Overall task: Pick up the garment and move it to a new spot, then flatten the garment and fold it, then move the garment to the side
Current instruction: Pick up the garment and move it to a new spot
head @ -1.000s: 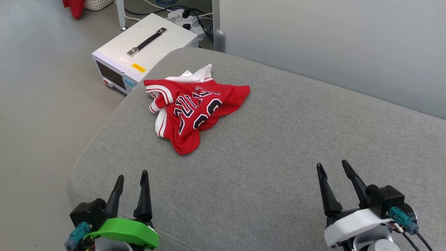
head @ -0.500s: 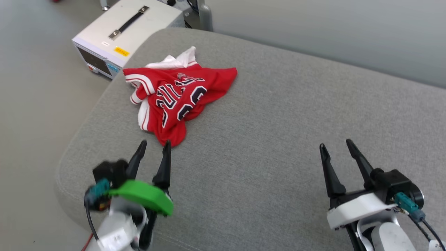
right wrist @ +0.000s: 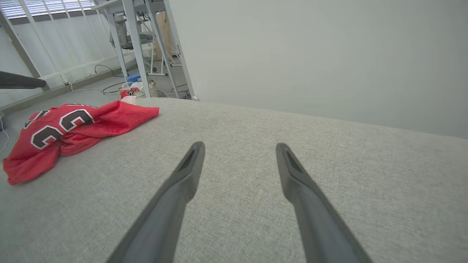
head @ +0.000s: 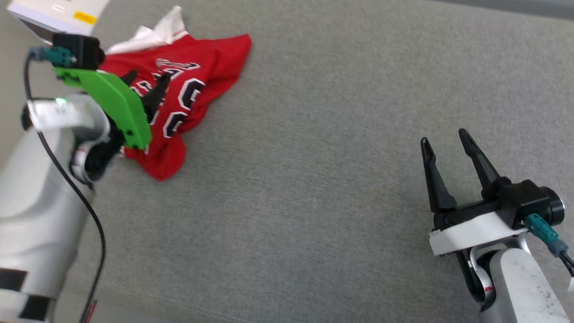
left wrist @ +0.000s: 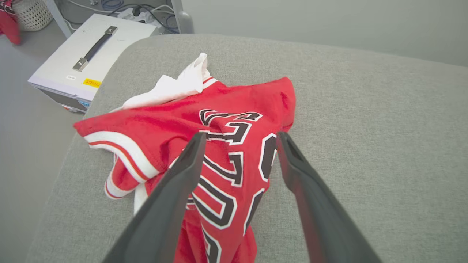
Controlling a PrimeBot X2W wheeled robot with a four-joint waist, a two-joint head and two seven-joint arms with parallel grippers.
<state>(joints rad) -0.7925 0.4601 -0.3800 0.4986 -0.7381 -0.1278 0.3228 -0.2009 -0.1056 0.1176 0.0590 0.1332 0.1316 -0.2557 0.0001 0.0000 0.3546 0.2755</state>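
The garment lies crumpled near the far left corner of the grey cushion: red, with a white sleeve, striped trim and black white-outlined lettering. My left gripper, under its green cover, hangs open just above it. In the left wrist view the left gripper has its two dark fingers either side of the lettering on the garment, with nothing between them. My right gripper stands open over bare cushion at the lower right, far from the shirt. The right wrist view has that gripper empty and the garment off to its left.
A white box with a black handle stands on the floor just past the cushion's left edge. Behind it are a wicker basket, cables and table legs. A pale wall rises behind the cushion, whose rounded left edge drops to the floor.
The head camera has tipped down and the whole picture has shifted. My left arm has reached forward from the cushion's near edge to over the garment. The garment lies as before; both grippers stay open.
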